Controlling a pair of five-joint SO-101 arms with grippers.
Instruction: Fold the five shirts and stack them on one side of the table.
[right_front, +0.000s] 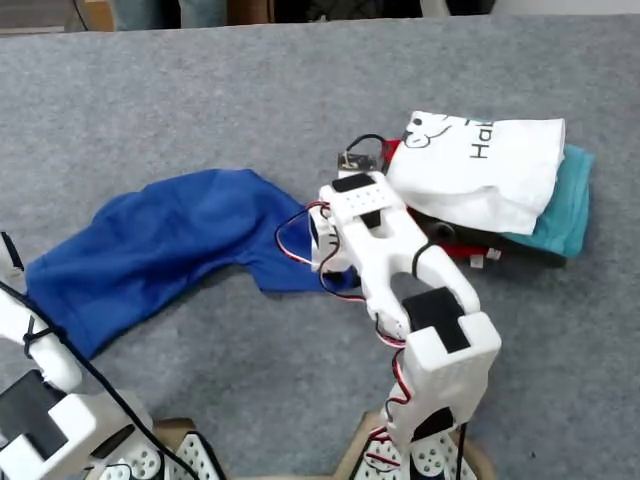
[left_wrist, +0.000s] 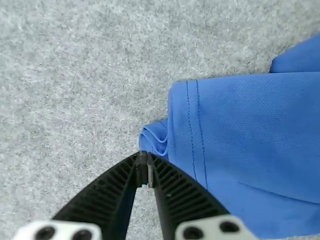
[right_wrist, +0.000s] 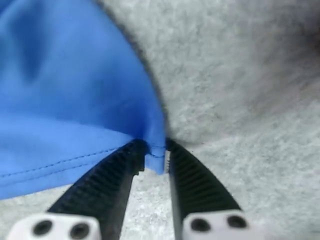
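A blue shirt (right_front: 160, 250) lies crumpled and stretched across the left and middle of the grey table (right_front: 200, 90). My right gripper (right_front: 322, 240) is at its right end. In the right wrist view this gripper (right_wrist: 152, 147) is closing on the shirt's hemmed edge (right_wrist: 65, 90). My left gripper (right_front: 10, 250) is low at the table's left edge. Its tips (left_wrist: 145, 162) are shut, right at a folded corner of the blue shirt (left_wrist: 240, 135), with no cloth seen between them. At the right sits a stack of folded shirts with a white one (right_front: 480, 165) on top.
Under the white shirt a teal shirt (right_front: 568, 205) sticks out at the right, and red (right_front: 460, 250) and black (right_front: 525, 257) edges show at the front. The right arm's white body (right_front: 420, 290) stands over the middle front. Bare felt stretches across the back.
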